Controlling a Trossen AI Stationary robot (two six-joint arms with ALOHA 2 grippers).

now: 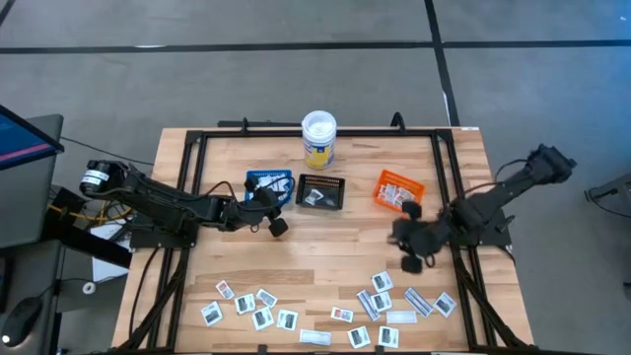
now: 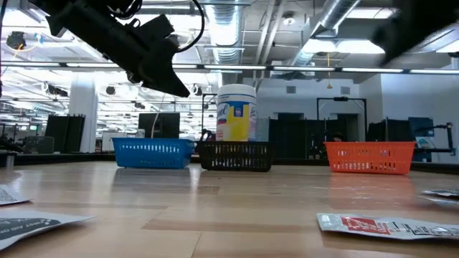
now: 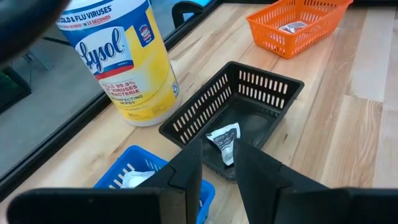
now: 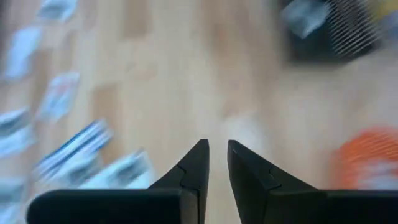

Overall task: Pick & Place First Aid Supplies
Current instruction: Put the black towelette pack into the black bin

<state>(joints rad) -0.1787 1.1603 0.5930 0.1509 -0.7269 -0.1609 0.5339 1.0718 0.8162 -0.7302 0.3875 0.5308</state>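
Your left gripper [image 1: 268, 210] hangs above the seam between the blue tray [image 1: 268, 183] and the black tray [image 1: 322, 191], at about 11 o'clock from the counter's [image 1: 325, 258] middle. In the left wrist view its jaws stand slightly apart with nothing between them. One packet [image 3: 224, 140] already lies in the black tray, several [image 3: 292, 27] in the orange tray [image 1: 397, 189], and something white shows in the blue tray.

Your right gripper [image 1: 414, 247] hovers at about 3 o'clock, between the orange tray and the right-hand cluster. Its jaws show a narrow gap, empty in the right wrist view. You appear to be between deliveries, with the right arm heading for its next pick.

The first aid supplies [image 1: 380, 301] lie mostly unsorted along the counter's near edge, from 5 to 7 o'clock, in two loose groups. The wipes tub [image 1: 318, 139] stands at 12 o'clock, behind the trays.

The next move calls for wider jaws, a descent onto a single flat packet at the cluster's edge, and a pinch low enough to lift it off the wood without dragging its neighbours.
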